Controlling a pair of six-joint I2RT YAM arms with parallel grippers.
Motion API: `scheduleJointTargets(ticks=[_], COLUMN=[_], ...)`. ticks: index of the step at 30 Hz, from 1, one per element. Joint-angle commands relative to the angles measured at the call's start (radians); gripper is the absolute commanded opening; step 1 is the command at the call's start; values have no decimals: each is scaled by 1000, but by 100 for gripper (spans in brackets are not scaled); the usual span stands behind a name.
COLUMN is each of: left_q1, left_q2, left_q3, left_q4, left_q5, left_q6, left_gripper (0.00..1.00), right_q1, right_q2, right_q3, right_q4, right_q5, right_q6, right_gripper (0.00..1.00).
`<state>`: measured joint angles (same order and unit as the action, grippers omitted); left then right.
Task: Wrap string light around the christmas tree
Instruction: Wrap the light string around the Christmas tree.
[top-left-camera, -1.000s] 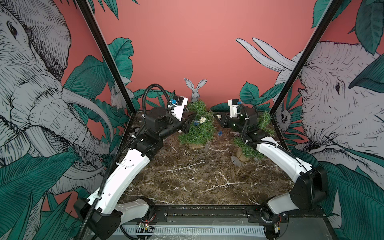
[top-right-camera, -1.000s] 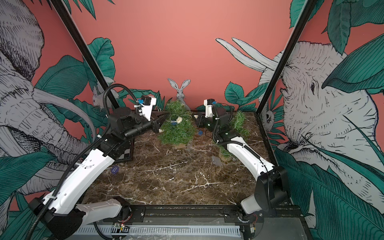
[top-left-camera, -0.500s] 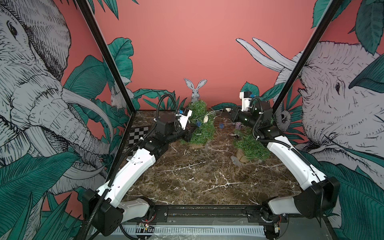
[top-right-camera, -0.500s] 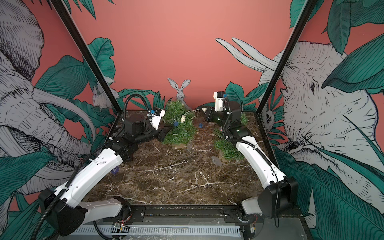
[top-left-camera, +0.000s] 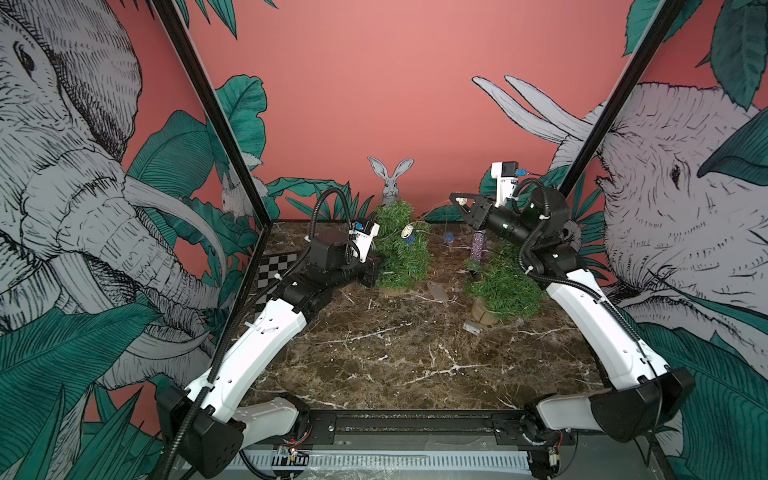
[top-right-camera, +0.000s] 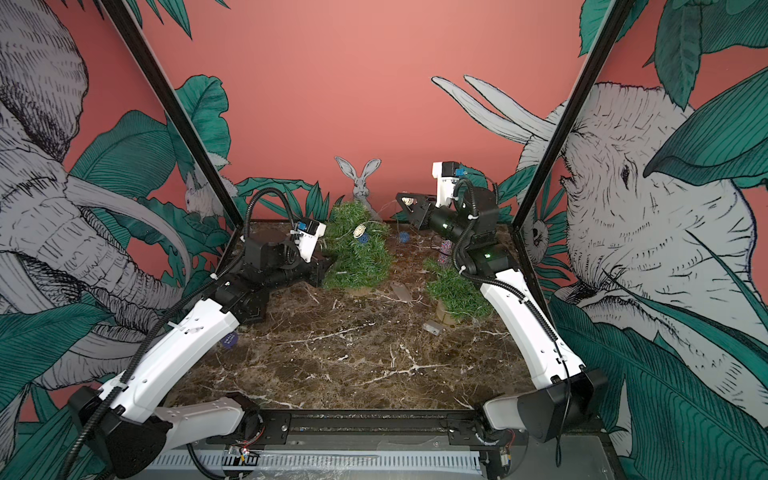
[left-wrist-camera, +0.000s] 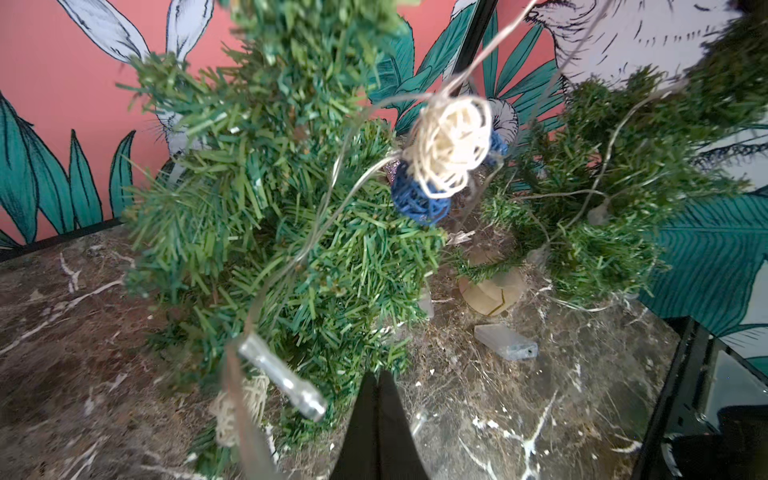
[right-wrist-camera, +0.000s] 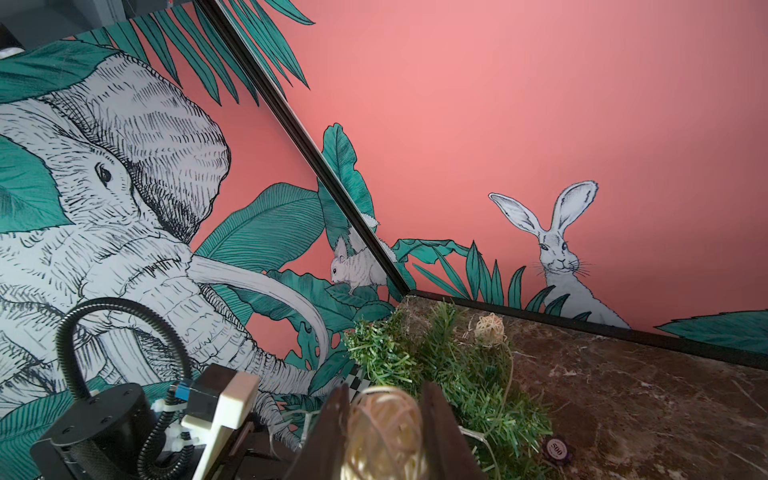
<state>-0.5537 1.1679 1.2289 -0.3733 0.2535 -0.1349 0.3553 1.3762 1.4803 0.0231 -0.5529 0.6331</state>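
Your right end effector (top-left-camera: 460, 200) grips a cream wicker ball (right-wrist-camera: 384, 424) of the string light (left-wrist-camera: 451, 145), raised beside the christmas tree (top-left-camera: 401, 249). Your left end effector (left-wrist-camera: 378, 395) is closed, low at the tree's base; the strand drapes its branches.

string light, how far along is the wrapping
Early. Done: one loose strand of string light runs up the christmas tree, a cream ball and blue ball on its side. In hand: the right claw grips a second cream ball, raised beside the tree. To do: no full turn shows; the left claw is shut near the base.
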Motion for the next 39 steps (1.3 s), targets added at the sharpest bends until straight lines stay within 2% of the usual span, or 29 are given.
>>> scheduleJointTargets(ticks=[1,7,10,17,23,27,32,36,39], left_q1=[4,19,21,37,147,210,263,347,379], left_q2=[-71,-66,-62,-46,-20,0,60,98,157], left_q3=[80,60,32,-33,-105,-128,-70,-15,53], left_q4=[-103,-202,-200,-134,-58,10,-34,-63,-84], left_q5=[3,-124,-179,-176,-186,-144,-174,-211,-204], left_q6=[43,112,129,144,72,12,3,-21,-31], left_gripper=[0,0,0,0,0,0,0,0,0], right_q1=[1,1,15,126,163,163,164,162,150], right_q2=[19,59,67,95,158,197,200,189,176], right_q3=[31,95,77,87,76,29,-33,-47,-42], right_q4=[108,154,236,282,341,348,347,295,240], right_q5=[-59,-91,-113,-80,-30,7,23,20,9], right_q6=[78,155,245,278,292,267,240,196,150], right_gripper=[6,4,3,2,0,1,11,30,40])
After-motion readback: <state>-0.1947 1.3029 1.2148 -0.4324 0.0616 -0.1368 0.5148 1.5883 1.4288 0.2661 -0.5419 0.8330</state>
